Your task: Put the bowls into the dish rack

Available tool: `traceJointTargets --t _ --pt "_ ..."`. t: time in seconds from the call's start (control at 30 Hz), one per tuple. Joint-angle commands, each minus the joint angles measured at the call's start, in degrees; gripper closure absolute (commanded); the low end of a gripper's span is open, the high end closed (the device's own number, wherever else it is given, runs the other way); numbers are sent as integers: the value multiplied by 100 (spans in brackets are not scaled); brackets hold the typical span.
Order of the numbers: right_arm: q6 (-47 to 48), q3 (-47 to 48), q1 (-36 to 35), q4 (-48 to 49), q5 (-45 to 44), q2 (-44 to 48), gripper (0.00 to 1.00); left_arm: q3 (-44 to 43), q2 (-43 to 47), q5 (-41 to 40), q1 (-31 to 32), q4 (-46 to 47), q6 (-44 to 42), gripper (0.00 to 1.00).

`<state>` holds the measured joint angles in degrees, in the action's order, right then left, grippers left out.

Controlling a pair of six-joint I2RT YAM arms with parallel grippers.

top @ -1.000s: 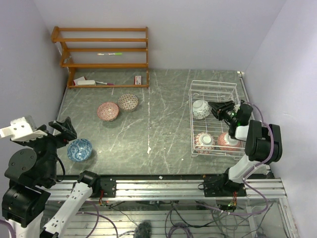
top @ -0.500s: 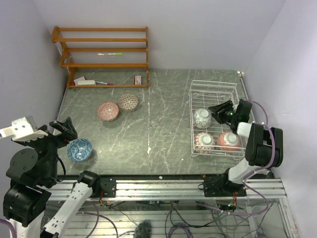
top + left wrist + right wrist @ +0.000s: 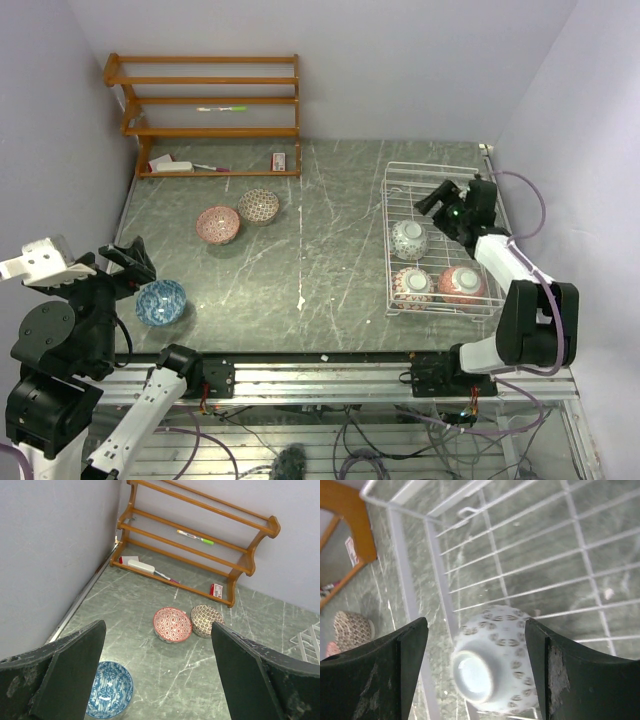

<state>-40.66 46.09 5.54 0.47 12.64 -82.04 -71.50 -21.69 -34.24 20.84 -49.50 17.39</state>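
The right gripper stands open and holds nothing. The pale bowl lies foot up in the rack, at its 7 o'clock (not touching). The left gripper is wide open and empty, with the blue bowl at its 5 o'clock.

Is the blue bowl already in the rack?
No, the blue bowl sits on the table, far left of the rack.

You have three bowls in the dish rack at the right edge of the table (three more bowls lie leftward).
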Motion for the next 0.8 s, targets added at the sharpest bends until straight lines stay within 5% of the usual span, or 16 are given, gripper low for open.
traceJointTargets --t 0.0,0.2,0.77 --pt "869 623 -651 -715 -1059 -3 22 -37 20 102 60 199 53 2" --pt "1402 1618 -1168 -1465 -1672 -853 21 -63 93 9 58 103 72 2" --pt "1884 1499 -1581 -1977 -2470 -939 25 14 170 -24 58 62 62 2"
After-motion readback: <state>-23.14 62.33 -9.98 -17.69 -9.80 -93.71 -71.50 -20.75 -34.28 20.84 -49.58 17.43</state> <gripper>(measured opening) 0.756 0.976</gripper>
